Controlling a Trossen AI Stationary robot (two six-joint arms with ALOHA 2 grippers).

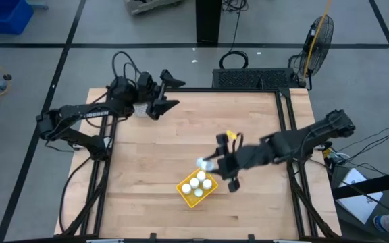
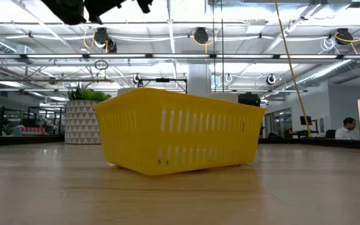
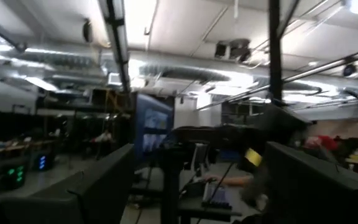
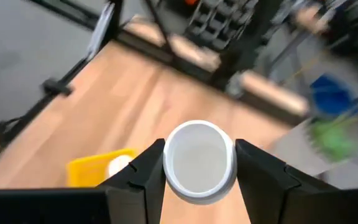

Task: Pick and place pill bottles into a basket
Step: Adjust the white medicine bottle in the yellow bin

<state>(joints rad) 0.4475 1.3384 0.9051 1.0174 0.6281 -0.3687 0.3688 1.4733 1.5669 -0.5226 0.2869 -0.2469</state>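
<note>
The yellow basket point(image 1: 193, 198) point(image 2: 177, 134) rests flat on the wooden table near its front middle and holds several white pill bottles point(image 1: 198, 182). Just beyond the basket's far right corner, my right gripper point(image 1: 210, 162) point(image 4: 199, 165) is shut on another white pill bottle point(image 1: 202, 163) point(image 4: 199, 160). The basket point(image 4: 95, 169), with one bottle in it point(image 4: 119, 165), also shows past the fingers in the right wrist view. My left gripper point(image 1: 173, 93) point(image 3: 207, 186) hangs raised over the table's far left part, open and with nothing between its fingers. My right gripper pinches the pill bottle's round sides point(image 4: 168, 163) between its two fingers. The bottle's round end faces the wrist camera. The fingers come slanting down from the table's right side. The bottle is lifted clear of the table, beside the basket.
A black frame runs along the table's edges point(image 1: 286, 128). A dark grid panel point(image 1: 252, 79) lies at the far edge, with a fan point(image 1: 319, 34) behind it. A speckled plant pot point(image 2: 83, 122) stands beyond the basket in the low view. Bare wood point(image 1: 147, 155) lies left of the basket.
</note>
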